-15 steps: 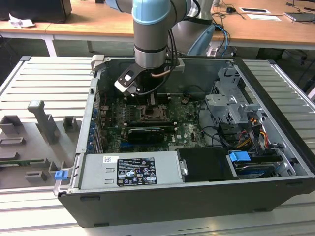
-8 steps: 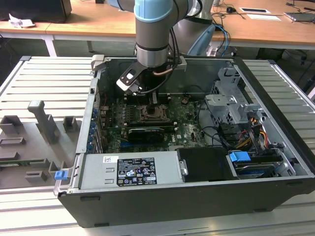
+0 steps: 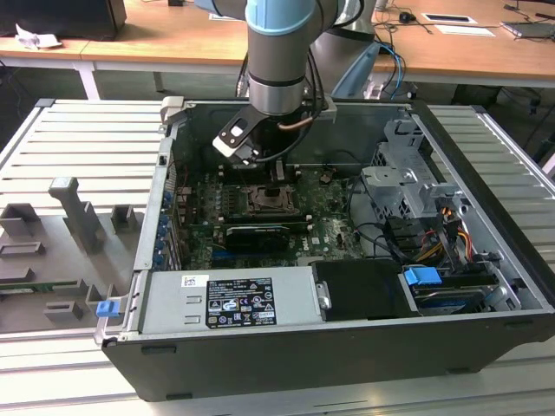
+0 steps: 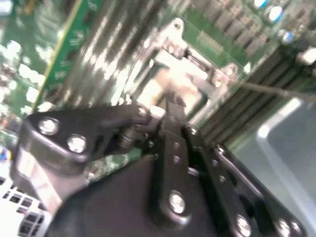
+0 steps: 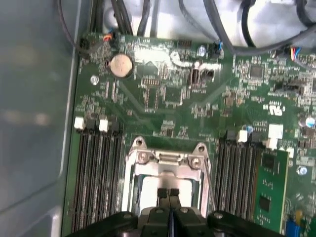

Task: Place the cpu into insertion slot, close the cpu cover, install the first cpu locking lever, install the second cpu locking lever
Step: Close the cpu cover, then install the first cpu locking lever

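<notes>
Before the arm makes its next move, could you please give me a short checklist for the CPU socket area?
1. The cpu lies in the insertion slot, pale face up: ok.
2. The cpu cover is fully flat around it: cannot tell.
3. The locking lever beside the cover is latched: cannot tell.
4. The gripper is down over the cpu, jaws shut: ok.
</notes>
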{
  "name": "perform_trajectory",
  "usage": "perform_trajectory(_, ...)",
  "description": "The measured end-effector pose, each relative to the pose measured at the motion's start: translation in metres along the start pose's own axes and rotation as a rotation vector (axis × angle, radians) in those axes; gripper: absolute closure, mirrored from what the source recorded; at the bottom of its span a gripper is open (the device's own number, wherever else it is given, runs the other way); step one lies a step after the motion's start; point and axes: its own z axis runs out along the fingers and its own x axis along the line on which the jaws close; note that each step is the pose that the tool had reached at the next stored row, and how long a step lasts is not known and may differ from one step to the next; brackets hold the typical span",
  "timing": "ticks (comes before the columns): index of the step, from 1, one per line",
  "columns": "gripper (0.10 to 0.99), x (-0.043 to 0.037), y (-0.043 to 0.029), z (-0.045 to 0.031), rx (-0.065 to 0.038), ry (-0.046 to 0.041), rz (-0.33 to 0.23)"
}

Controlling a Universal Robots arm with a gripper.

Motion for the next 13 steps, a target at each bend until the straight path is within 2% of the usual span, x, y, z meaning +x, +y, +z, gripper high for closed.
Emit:
perform_trajectory(5,0.98,-0.0003,0.0041,0.0001,0.0,0.0,0.0)
perform_trajectory(13,0.98,-0.0003,0.0044,-0.0014,0.0,0.0003,0.0)
